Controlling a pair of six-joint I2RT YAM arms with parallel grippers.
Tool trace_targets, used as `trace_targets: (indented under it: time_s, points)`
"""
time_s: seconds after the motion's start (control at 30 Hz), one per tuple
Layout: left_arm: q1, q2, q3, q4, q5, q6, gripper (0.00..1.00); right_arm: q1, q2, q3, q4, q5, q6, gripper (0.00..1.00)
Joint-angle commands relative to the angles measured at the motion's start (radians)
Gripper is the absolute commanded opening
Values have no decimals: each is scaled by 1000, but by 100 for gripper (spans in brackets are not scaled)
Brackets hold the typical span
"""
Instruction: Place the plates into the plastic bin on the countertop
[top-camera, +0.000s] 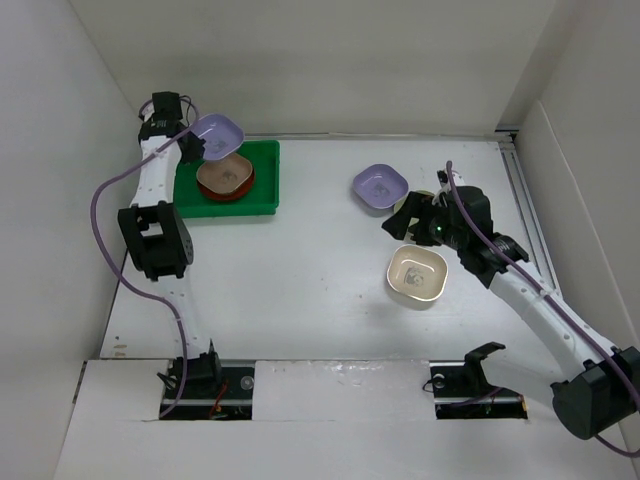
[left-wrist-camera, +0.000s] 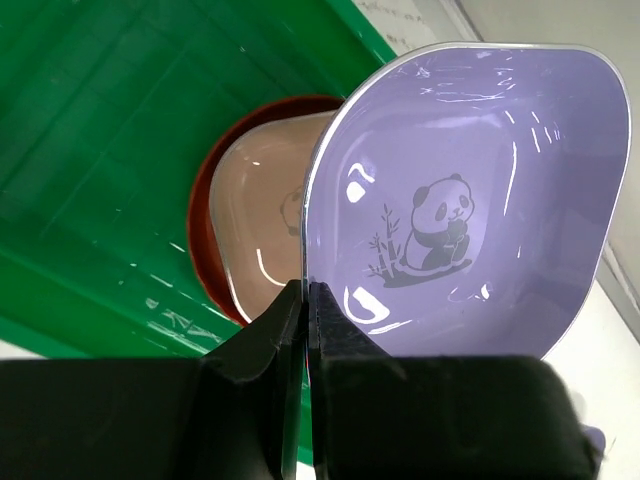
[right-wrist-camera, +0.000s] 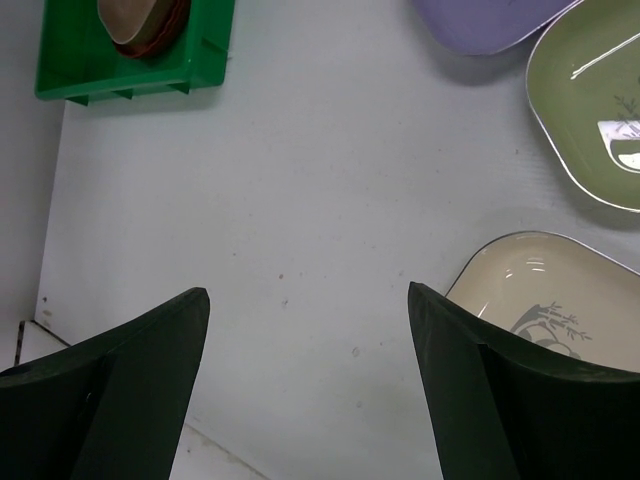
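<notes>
Bright, even overhead light washes the white worktop (top-camera: 320, 270), leaving only soft shadows. Glare streaks the lavender plate (left-wrist-camera: 470, 200) in my left hand (left-wrist-camera: 305, 298), itself dark and blurred up close.

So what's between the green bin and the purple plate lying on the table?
Nothing: the top view shows only bare countertop between the green bin and that purple plate.

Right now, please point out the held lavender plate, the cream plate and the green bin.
held lavender plate (left-wrist-camera: 450, 220): left wrist view, on its panda print.
cream plate (top-camera: 417, 273): top external view, middle of its well.
green bin (top-camera: 263, 175): top external view, bare floor by its right wall.
</notes>
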Motion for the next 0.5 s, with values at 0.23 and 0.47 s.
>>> trace_targets:
  time_s: [0.23,0.47]
  points:
    - [-21,33,-78,36,68,-44,0,8,-3,8,56,-15,-13,86]
    - [-21,-29,-164,82,24,-55,0,8,-3,8,56,-15,-13,86]
